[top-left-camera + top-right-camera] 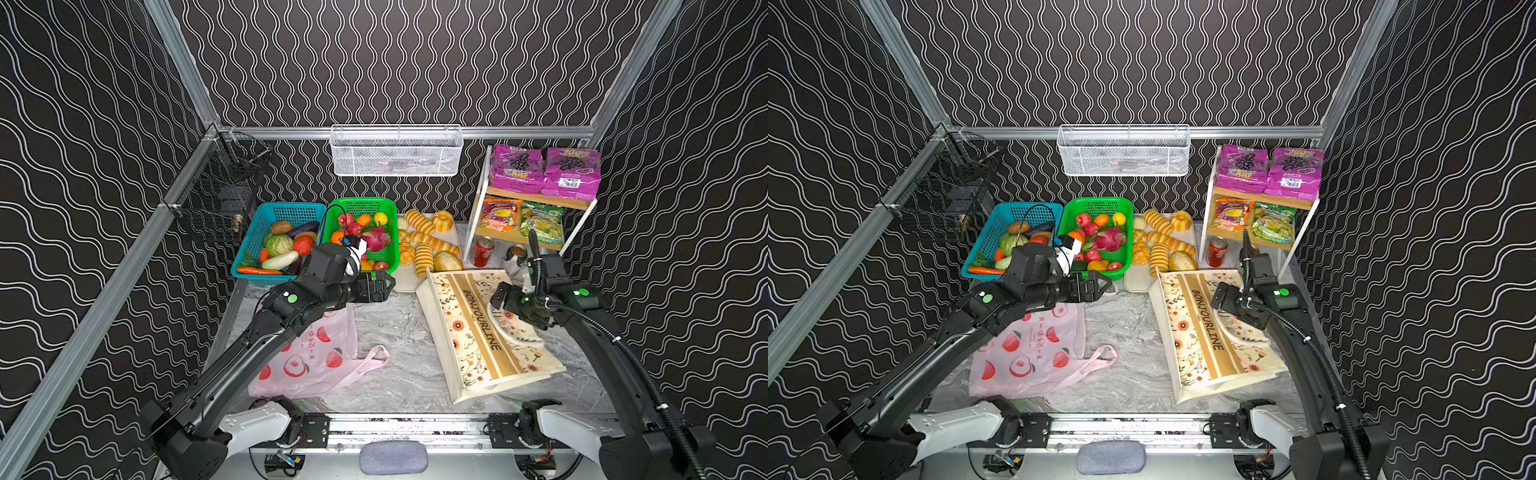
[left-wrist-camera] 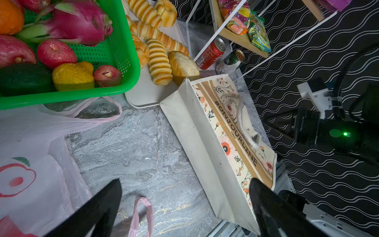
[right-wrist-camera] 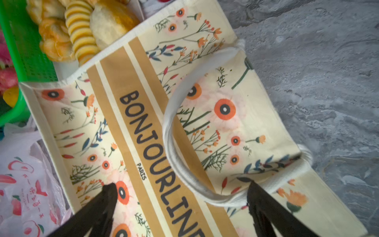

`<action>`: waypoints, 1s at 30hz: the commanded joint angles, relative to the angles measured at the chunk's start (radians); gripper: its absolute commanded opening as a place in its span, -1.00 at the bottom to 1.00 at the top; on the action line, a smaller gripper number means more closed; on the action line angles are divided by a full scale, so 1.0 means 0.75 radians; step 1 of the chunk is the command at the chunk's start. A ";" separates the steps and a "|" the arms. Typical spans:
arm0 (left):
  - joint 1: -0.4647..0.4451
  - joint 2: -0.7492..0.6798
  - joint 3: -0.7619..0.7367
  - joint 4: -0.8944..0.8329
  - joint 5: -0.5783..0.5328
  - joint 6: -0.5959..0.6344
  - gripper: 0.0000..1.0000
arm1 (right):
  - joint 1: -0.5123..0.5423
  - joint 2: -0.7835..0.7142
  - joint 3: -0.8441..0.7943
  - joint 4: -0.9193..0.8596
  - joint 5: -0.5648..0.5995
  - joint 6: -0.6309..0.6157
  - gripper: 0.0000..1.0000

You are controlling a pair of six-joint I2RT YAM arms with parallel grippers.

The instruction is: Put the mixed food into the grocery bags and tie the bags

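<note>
We see the right pincer spread wide and gripping nothing, poised just over the cream tote, whose white handle loops between its fingers. The left pincer is just as wide and empty. Its arm stretches forward above the pink plastic carrier, which lies flat on the desk. The tote lies on its side, floral face up. The dragon fruit sits in the green basket, and the red soda can stands under the shelf rack.

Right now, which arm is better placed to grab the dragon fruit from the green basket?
Left. The left gripper, open, sits by the green basket holding the dragon fruit; the right gripper hangs over the BONJOURLINE tote.
</note>
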 commanded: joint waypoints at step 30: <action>-0.423 0.858 0.099 0.251 0.013 0.002 -0.46 | -0.869 0.354 -0.610 1.074 -1.003 -0.004 0.65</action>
